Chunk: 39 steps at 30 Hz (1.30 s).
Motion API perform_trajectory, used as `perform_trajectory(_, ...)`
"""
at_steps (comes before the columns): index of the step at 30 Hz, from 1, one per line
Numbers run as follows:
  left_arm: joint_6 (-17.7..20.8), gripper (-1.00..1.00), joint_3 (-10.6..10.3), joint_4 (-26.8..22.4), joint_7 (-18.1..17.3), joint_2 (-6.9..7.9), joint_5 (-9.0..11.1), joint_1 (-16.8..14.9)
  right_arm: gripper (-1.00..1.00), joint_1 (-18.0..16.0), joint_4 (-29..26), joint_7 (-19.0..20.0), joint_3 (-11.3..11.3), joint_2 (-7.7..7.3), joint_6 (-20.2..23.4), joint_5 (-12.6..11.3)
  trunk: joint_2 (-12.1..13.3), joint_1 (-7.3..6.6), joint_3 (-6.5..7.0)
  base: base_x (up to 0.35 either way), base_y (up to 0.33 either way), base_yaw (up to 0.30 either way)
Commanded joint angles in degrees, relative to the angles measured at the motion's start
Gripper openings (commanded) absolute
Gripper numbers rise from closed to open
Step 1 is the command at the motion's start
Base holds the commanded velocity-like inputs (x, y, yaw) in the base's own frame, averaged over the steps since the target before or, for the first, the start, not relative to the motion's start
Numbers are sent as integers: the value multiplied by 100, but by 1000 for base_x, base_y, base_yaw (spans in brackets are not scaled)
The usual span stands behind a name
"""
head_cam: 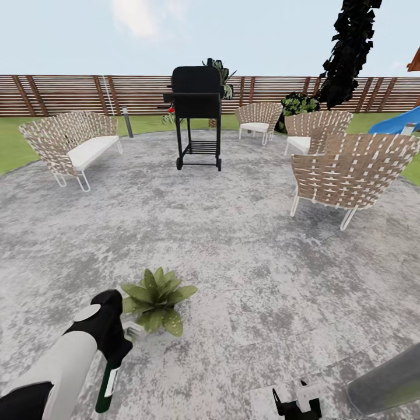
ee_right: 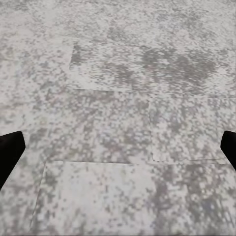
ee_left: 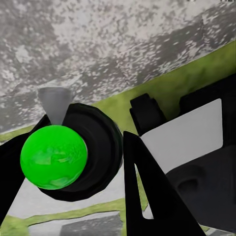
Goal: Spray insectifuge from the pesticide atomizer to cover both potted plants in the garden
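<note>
- While the left gripper (head_cam: 125, 337) hangs low at the near left, its jaws are closed around the sprayer (head_cam: 107, 382), whose green and white stem juts from under the wrist toward the near edge.
- From the left wrist camera, the sprayer's bright green round end (ee_left: 54, 156) sits in a black collar between dark fingers (ee_left: 147, 191), with a small grey cone just beside it; which end is the nozzle I cannot tell.
- One potted plant (head_cam: 155, 300) stands on the grey stone patio (head_cam: 245, 233) just right of and slightly beyond that gripper, very near it; its pot is hidden under the speckled leaves.
- Its twin cannot be picked out with confidence; some greenery shows far off by the brown fence (head_cam: 70, 93), behind the black grill (head_cam: 197, 116), too small to judge.
- The right gripper (head_cam: 298, 402) sits at the near right, jaws spread wide with nothing between them; its wrist camera shows bare paving with a dark fingertip (ee_right: 11, 152) at each side.
- The step in hand appears to be spraying this first plant.
- To do it well, bring the spray end to face the leaves, hold it above the middle of the rosette, not off to its left, and sweep across so every leaf gets wet.
- Keep the grip firm while tilting the wrist, since the stem is slender and could twist in the jaws.
- Wicker chairs (head_cam: 350, 169) on the right and far side are well apart from the work.
</note>
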Motion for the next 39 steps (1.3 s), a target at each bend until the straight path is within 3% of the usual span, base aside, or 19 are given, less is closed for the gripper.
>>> perform_trajectory(1, 58, -100, 25, -24, -59, -12, -60, -12, 100, -3, 4, 6, -24, -1, -18, 30, -2, -1, -5, -16, 63, 0)
perform_trajectory(15, 86, -100, 40, -6, -71, -68, -57, -57, 100, -3, -5, -12, -24, -1, -18, 29, -2, -1, -5, 79, 121, -9)
perform_trajectory(27, 63, -100, 42, 309, -87, -155, -25, -6, 100, -3, -5, -12, -24, -1, -18, 26, -2, -1, -5, 78, 262, -253)
perform_trajectory(32, 61, -100, 45, 361, -83, -178, 32, 0, 100, -3, -5, -5, -24, -1, -18, 29, -2, -1, -5, 31, 31, -26)
perform_trajectory(39, 53, -100, 28, 621, -75, -188, 262, -5, 100, -3, -5, 10, -23, -1, -18, 30, -2, -1, -5, 1, 1, -1)
